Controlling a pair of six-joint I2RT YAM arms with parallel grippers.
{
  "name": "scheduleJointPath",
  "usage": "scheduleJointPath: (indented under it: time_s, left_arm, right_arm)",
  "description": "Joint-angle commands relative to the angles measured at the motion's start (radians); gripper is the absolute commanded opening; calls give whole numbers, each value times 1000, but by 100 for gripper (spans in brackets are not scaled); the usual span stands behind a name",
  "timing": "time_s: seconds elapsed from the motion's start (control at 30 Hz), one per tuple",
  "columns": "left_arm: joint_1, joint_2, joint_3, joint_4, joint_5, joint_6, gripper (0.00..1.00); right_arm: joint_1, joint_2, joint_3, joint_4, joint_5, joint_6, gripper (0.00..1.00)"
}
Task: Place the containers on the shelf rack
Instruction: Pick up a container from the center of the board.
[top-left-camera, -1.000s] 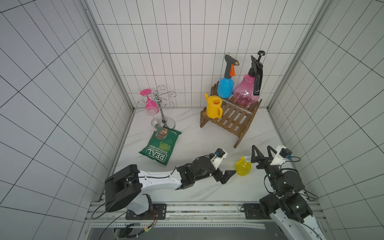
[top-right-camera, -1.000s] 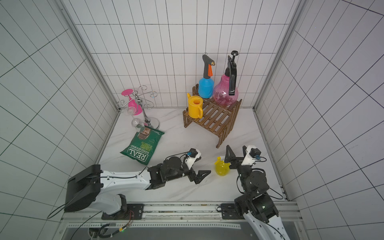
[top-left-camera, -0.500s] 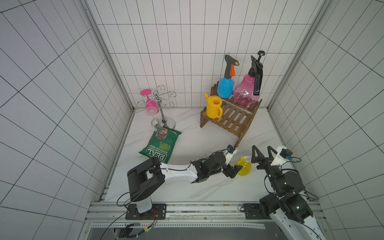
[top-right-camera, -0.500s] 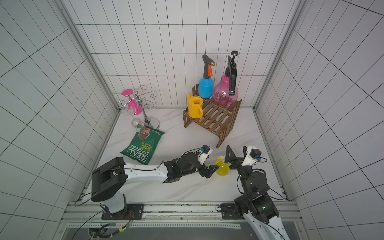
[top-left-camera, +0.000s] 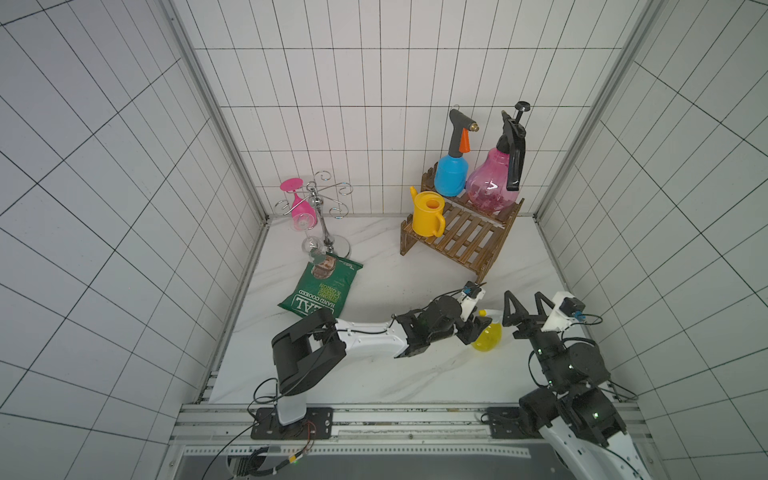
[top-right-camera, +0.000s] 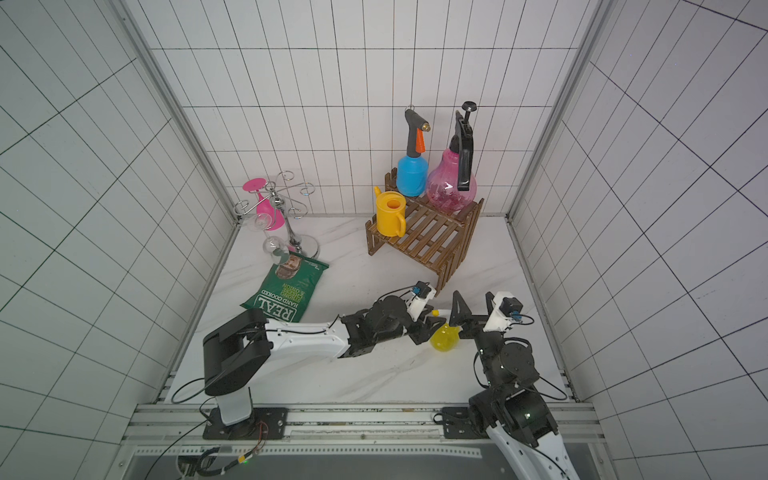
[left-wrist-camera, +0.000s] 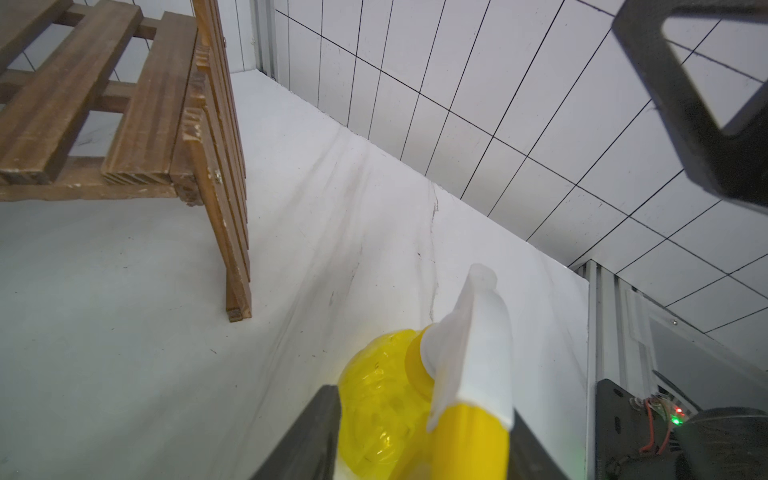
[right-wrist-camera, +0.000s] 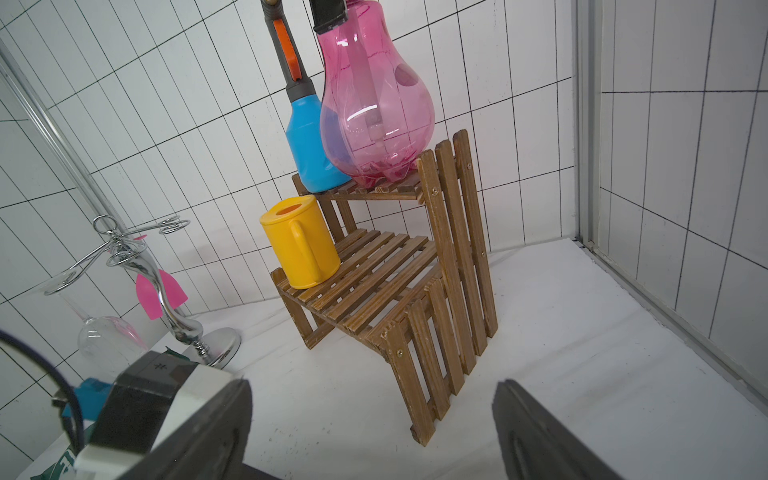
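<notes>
Yellow sprayer (left-wrist-camera: 380, 399), bulbous translucent plastic

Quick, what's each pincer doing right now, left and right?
Left pincer: closing on the small yellow sprayer.
Right pincer: open, holding nothing.

Left arm (top-left-camera: 365, 338): white shells, black joint housings, black base plate bolted on the aluminium rail (top-left-camera: 415, 415); black cable loops and red wires hang just at the rail. Left gripper (top-left-camera: 478, 330): flat black fingers, white-and-black camera block with blue plug, small white mark on its black face. Right arm (top-left-camera: 582, 374), further along the rail: same white-black build, green status lights on its joints, thin black cables. Right gripper (top-left-camera: 523, 296): black open-triangle fingers, white camera block, blue plug
</notes>
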Motion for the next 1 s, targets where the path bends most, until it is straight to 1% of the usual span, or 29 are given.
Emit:
scheduleJointPath:
  time_s: [0.0, 0.1, 0.2, 0.27, 0.3, 0.33, 0.4, 0.5, 0.6, 0.63, 0.7, 0.8, 0.9, 0.97]
  left_arm:
    - [3, 22, 34, 13, 90, 23, 40]
    - [7, 27, 37, 13, 146, 36, 22]
    - [15, 18, 29, 11, 194, 48, 12]
    - [27, -4, 8, 14, 224, 56, 9]
    - [34, -16, -8, 18, 241, 61, 6]
    - [44, -40, -31, 25, 256, 65, 3]
    - [70, -93, -90, 38, 291, 78, 0]
    - [119, -196, -193, 43, 365, 110, 0]
    - [183, -340, -317, 13, 440, 180, 0]
    - [204, -395, -354, -9, 456, 217, 0]
    - [237, -518, -421, -114, 481, 317, 0]
    - [247, -691, -477, -315, 443, 477, 0]
    - [250, -869, -534, -431, 365, 544, 0]
    - [252, -978, -574, -469, 324, 555, 0]
  right_arm:
    - [-12, -12, -9, -1, 11, 4, 93]
    - [-12, -11, -10, -2, 13, 1, 93]
    - [-13, -12, -9, -4, 15, -1, 93]
    - [-15, -12, -8, -6, 16, -3, 93]
    - [-15, -12, -8, -6, 17, -4, 93]
    - [-16, -11, -8, -8, 17, -6, 93]
    - [-16, -10, -7, -8, 15, -9, 93]
    - [-15, -5, -7, -4, -2, -18, 93]
    - [-15, 17, -14, 20, -60, -34, 96]
    - [-16, 35, -17, 40, -94, -41, 97]
    - [-17, 112, -12, 94, -208, -58, 97]
    - [-17, 268, 18, 157, -398, -87, 99]
    - [-17, 410, 40, 257, -653, -109, 99]
    - [-18, 472, 42, 329, -828, -123, 98]
